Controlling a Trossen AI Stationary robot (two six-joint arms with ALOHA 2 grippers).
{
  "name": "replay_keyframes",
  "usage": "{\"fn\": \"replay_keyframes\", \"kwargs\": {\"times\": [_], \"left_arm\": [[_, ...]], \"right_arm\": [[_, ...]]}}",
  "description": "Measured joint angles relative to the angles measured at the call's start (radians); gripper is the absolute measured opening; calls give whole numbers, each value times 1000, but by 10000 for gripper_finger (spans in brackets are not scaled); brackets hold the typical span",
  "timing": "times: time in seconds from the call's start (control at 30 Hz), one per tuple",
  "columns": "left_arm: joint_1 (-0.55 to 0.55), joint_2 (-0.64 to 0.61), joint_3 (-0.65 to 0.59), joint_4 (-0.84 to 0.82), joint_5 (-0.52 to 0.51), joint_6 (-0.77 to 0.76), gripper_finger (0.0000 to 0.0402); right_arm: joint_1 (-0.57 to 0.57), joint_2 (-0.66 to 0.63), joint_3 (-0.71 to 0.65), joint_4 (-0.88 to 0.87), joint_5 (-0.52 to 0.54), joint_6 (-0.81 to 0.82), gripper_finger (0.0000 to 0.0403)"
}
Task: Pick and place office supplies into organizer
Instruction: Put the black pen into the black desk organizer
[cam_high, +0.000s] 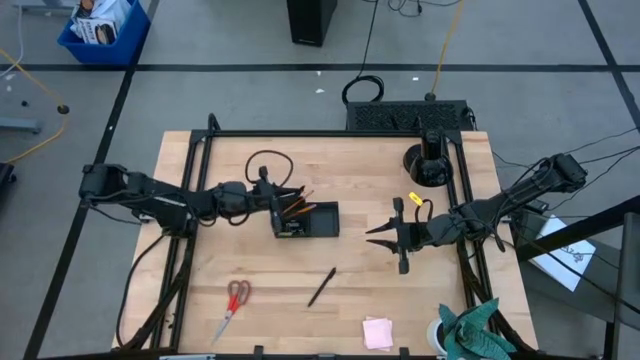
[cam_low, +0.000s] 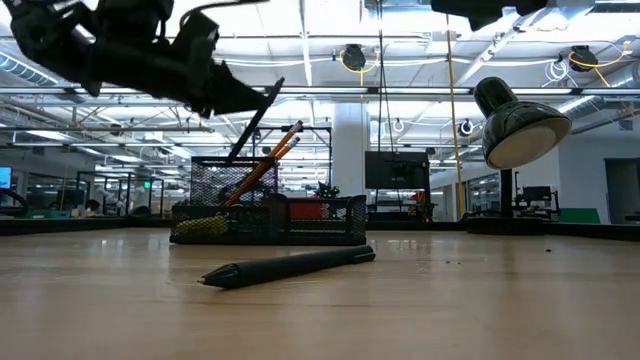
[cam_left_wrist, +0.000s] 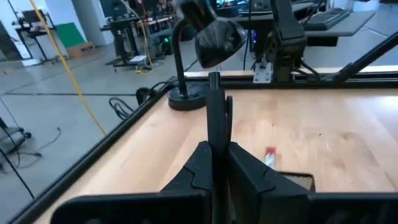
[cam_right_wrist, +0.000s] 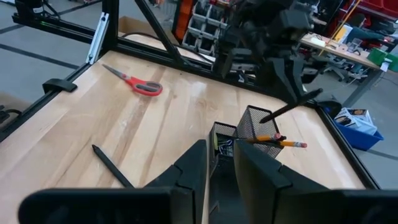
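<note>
Black pen (cam_high: 321, 287) loose | scissors (cam_high: 232, 304) near | lamp (cam_high: 428, 165) behind organizer (cam_high: 308, 221)

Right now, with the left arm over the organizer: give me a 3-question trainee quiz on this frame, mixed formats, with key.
1. True or false: the left gripper is shut on a black pen above the organizer.
2. Multiple choice: which items lie loose on the table?
A. only the scissors
B. red-handled scissors, a second black pen, pink sticky-note pad
C. only orange pencils
3. Fill in: the orange pencils stand leaning in the organizer's ____ cup.

Key: 1 true. 2 B. 3 mesh. The right gripper waits above bare table to the organizer's right.
</note>
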Motion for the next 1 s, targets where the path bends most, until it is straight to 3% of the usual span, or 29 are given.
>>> {"fn": "replay_keyframes", "kwargs": {"times": [0.43,1.0], "left_arm": [[24,21,-111,61,45,-42,20],[23,208,-107,192,43,-89,37]], "right_arm": [[-2,0,0,33,1,-17,73],[-2,1,-47,132,1,-58,73]]}}
